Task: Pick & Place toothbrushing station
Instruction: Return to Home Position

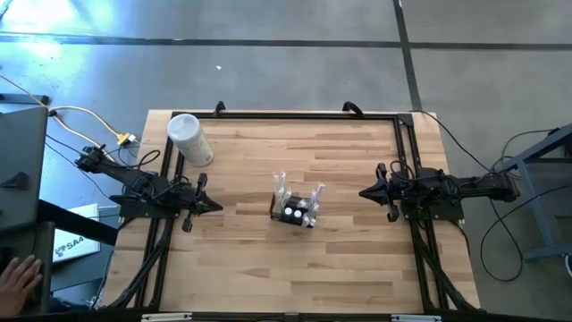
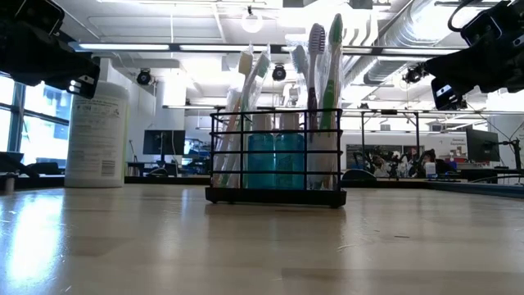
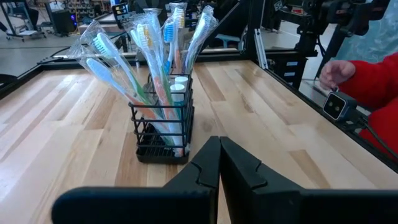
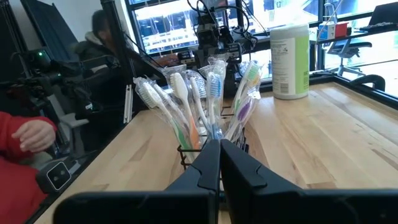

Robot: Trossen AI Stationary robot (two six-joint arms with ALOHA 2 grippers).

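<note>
One toothbrushing station (image 1: 297,211) mid-table, toothbrushes (image 3: 166,62) standing inside, left gripper (image 1: 217,207) closed, empty, right gripper (image 1: 361,192) closed, empty

Place read as open-plan robotics lab or workshop. Wood surface (image 1: 268,259) sat inside black metal frame (image 1: 286,114). Left arm (image 1: 143,190) was mounted at surface's left edge, right arm (image 1: 447,188) at right edge. Floor (image 1: 286,63) was bare polished concrete. Loose cables (image 1: 71,114) trailed off beside left edge. Overhead ran exposed ducts (image 2: 401,29) and strip lights (image 2: 164,45). Beyond far edge stood monitors (image 2: 160,141), further metal-framed rigs (image 2: 393,131) and seated people (image 2: 426,160). Tall windows (image 2: 16,123) lit one side. Person in red sleeve (image 3: 379,81) was just outside frame.
</note>
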